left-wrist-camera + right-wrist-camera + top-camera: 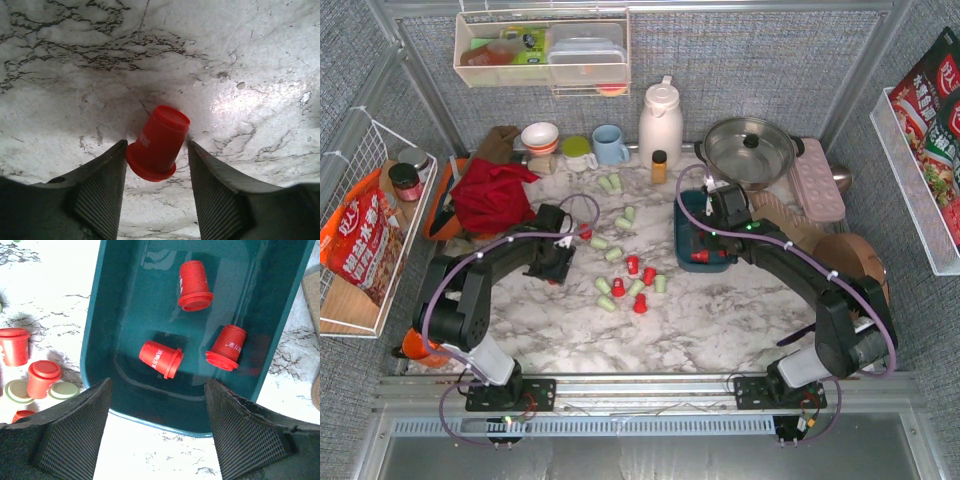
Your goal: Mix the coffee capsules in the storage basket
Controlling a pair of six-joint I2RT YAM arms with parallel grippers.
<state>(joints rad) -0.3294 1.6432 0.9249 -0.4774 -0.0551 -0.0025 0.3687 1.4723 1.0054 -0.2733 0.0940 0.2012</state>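
Half open and gripping nothing yet, the left hand point(157, 145) straddles a tipped red capsule point(159, 141) on the table point(75, 75), at 9 o'clock from the basket point(125, 315) (right hand point(157, 384) wide open, empty, above it); squeezing its taper off-centre could squirt it away.

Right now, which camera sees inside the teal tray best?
The right wrist view: it looks down into the storage basket, showing three red capsules lying inside. The top external view shows only part of the basket, the right arm covering the rest. The left wrist view misses it.
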